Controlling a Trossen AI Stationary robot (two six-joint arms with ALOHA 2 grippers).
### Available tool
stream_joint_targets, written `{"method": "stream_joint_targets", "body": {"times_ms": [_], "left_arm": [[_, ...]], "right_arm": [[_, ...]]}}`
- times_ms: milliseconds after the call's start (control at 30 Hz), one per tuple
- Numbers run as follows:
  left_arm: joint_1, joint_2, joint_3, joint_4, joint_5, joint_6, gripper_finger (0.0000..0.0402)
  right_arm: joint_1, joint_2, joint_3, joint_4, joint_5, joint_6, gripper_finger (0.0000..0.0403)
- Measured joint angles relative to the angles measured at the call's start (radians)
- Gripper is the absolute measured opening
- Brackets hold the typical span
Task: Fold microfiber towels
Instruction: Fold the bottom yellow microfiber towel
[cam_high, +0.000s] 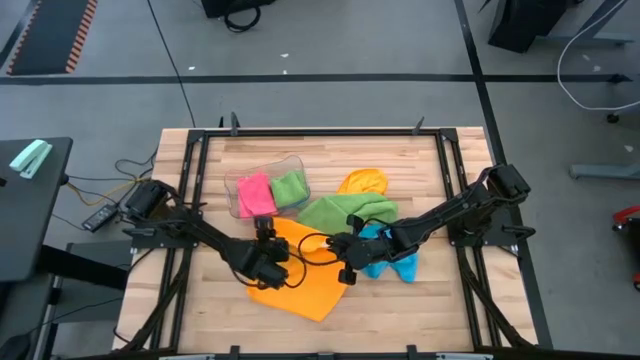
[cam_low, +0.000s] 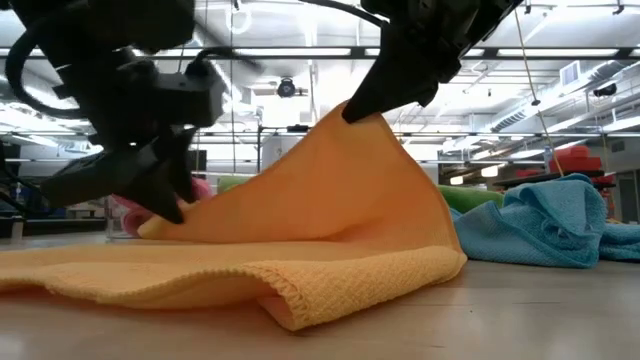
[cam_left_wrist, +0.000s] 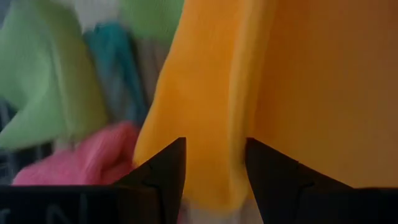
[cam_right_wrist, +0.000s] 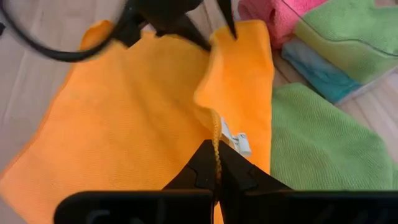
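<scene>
Lying spread on the front half of the wooden table (cam_high: 430, 290), the orange towel (cam_high: 305, 285) has one edge lifted into a peak by the right gripper (cam_right_wrist: 217, 163), whose fingers are pinched tight on the hem beside a small white tag (cam_right_wrist: 239, 143). The left gripper (cam_left_wrist: 214, 171) meets the same cloth at its far corner, fingers set narrowly apart with a fold of orange between them; from the wrist view they seem not to grip it yet, though the blur there leaves that unsure.

The cloth looks light, limp and slightly grippy: it drapes in soft waves in the low view and slopes down from the right gripper's hold, so it should fold easily but will not keep a crease unaided. Corners and hemmed edges are the surest places to take it.

Just beside it lie a green towel (cam_high: 345, 210), a blue towel (cam_high: 390, 262) and a second orange one (cam_high: 362, 181). Near them a clear tub (cam_high: 232, 190) holds a pink towel (cam_high: 256, 193) and another green one (cam_high: 290, 187).

No writing on the tag can be read.
</scene>
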Motion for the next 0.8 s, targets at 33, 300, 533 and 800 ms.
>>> {"method": "stream_joint_targets", "body": {"times_ms": [33,300,533,800], "left_arm": [[0.0,0.0,0.0,-0.025,0.001,-0.007,0.0172],[0.007,0.0,0.001,-0.119,0.03,-0.008,0.0172],[0.024,0.0,-0.027,-0.049,0.088,-0.006,0.0172],[0.01,0.0,-0.027,-0.015,0.092,-0.009,0.0162]], "right_arm": [[0.001,0.0,0.0,-0.001,-0.006,-0.008,0.0008],[0.003,-0.007,0.0,-0.007,-0.031,-0.011,0.0008],[0.013,-0.007,0.0,-0.006,-0.039,-0.011,0.0008],[0.014,-0.007,0.0,-0.005,-0.039,-0.01,0.0008]]}}
